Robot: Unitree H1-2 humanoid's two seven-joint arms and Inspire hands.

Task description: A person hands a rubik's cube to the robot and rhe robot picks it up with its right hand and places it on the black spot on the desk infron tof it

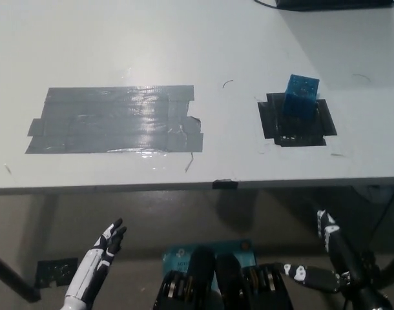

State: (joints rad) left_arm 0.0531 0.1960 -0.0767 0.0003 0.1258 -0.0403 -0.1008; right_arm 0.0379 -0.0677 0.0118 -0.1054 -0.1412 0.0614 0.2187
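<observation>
The rubik's cube (300, 97) is seen standing on the black spot (297, 121) at the right of the bench (119, 39), so the placing step is judged done. The right robot hand (332, 258) is held low below the bench edge, fingers spread, gripping nothing. The left robot hand (106, 248) is rested at lower left, fingers apart and empty. Little more than parking both arms appears to be called for.

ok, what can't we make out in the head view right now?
- Right hand: low at the bottom right, dark against the floor; open or shut unclear.
- Dark object at the top edge: cut off, so it can't be identified.
- Cube on the black spot: appears all blue; face pattern too small to read.
</observation>
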